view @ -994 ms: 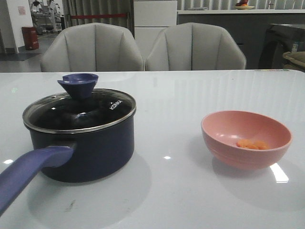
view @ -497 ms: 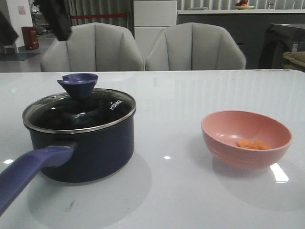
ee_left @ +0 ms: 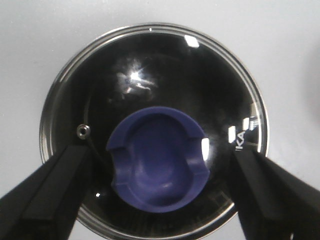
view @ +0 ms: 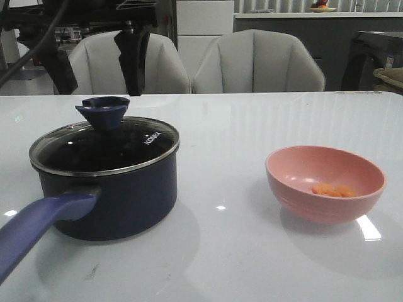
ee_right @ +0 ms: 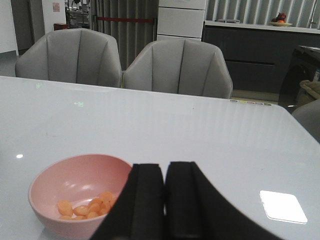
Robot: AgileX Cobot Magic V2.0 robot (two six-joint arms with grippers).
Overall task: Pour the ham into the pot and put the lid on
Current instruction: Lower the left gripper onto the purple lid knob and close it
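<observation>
The navy pot (view: 110, 195) stands at the left of the table, its purple-blue handle (view: 38, 223) pointing to the near left. The glass lid (view: 104, 148) lies on it; its blue knob (view: 102, 111) also shows in the left wrist view (ee_left: 157, 160). My left gripper (view: 97, 66) hangs open above the knob, one finger on each side (ee_left: 160, 152), not touching it. The ham (view: 334, 190) lies in the pink bowl (view: 308, 173) at the right. My right gripper (ee_right: 165, 172) is shut and empty, held well above the table.
Two grey chairs (view: 258, 63) stand behind the table's far edge. A white table top (view: 227, 251) lies between pot and bowl. The right gripper does not show in the front view.
My left arm has come down into the front view from the upper left and now hangs over the pot's lid. Pot, lid and bowl have not moved.
</observation>
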